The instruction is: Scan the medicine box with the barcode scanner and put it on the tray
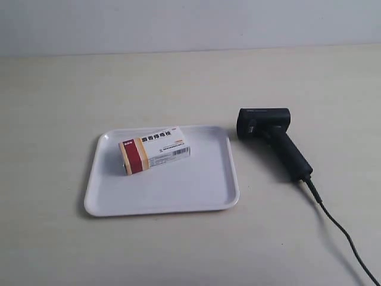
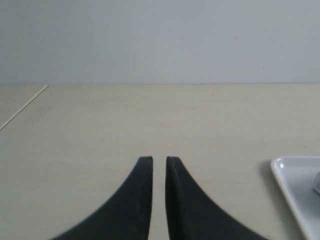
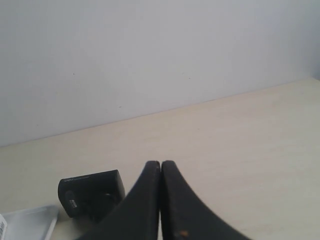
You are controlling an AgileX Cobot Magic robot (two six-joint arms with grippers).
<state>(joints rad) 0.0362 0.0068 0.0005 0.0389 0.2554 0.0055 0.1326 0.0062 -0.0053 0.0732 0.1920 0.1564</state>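
Right claw [image 3: 160, 165] closed, empty, left claw [image 2: 159, 161] slightly parted, empty

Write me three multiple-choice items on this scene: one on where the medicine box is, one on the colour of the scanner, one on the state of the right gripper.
1. Where does the medicine box lie?
A. On the tray
B. On the bare table beside the scanner
C. Between a gripper's fingers

2. What colour is the barcode scanner?
A. White
B. Black
C. Yellow

3. How does the right gripper stand?
A. Wide open
B. Shut on the scanner
C. Shut with nothing between its fingers

Answers:
1. A, since the exterior view shows the box lying inside the tray's rim, toward its far left part.
2. B, since head, handle and cable are all black in the exterior view.
3. C, since in the right wrist view the fingertips meet with nothing between them, and the scanner lies on the table beyond them.
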